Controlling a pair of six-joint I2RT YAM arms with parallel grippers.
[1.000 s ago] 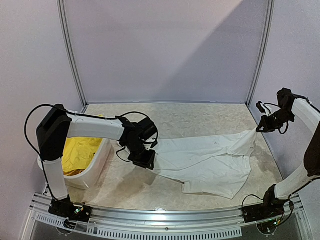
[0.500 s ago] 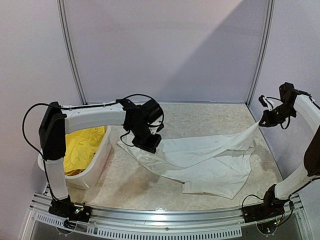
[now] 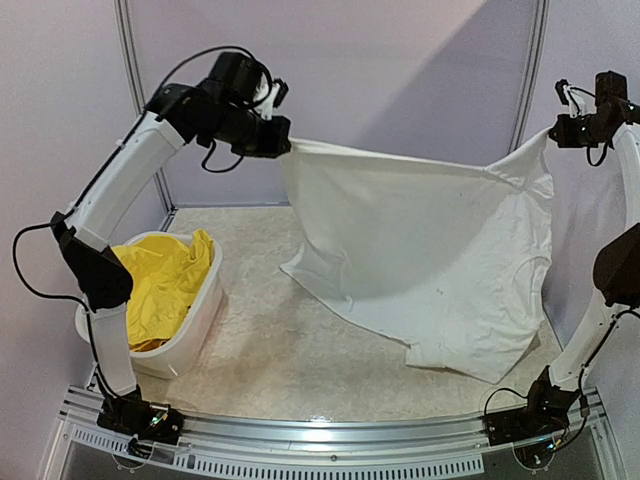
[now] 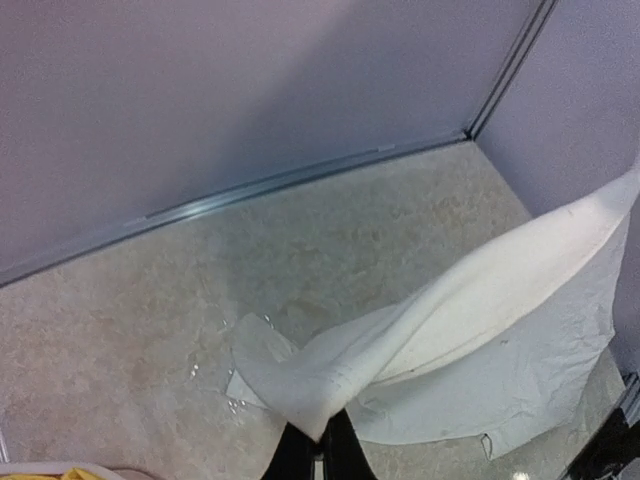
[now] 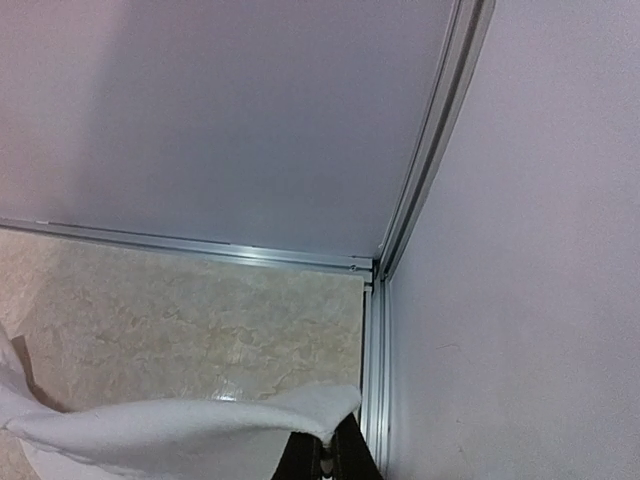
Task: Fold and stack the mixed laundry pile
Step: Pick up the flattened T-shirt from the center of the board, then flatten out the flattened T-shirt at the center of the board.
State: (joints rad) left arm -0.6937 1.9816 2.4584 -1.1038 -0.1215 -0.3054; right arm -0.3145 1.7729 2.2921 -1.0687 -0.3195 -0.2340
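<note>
The white T-shirt hangs spread like a sheet in the air, to the right of the white basket and higher than it. Its lower edge comes down to the table on the side away from the basket. The top edge is stretched between the two grippers and sags a little in the middle. The left gripper is higher than the basket and a little to its right. Its jaws are closed tightly on the upper left corner of the cloth, which the left wrist view shows as a folded tip pinched between them. The right gripper, well apart from the basket on the far right, pinches the other upper corner in the same way. Inside the basket lies the bright yellow piece, crumpled, with one fold rising over the rim.
</note>
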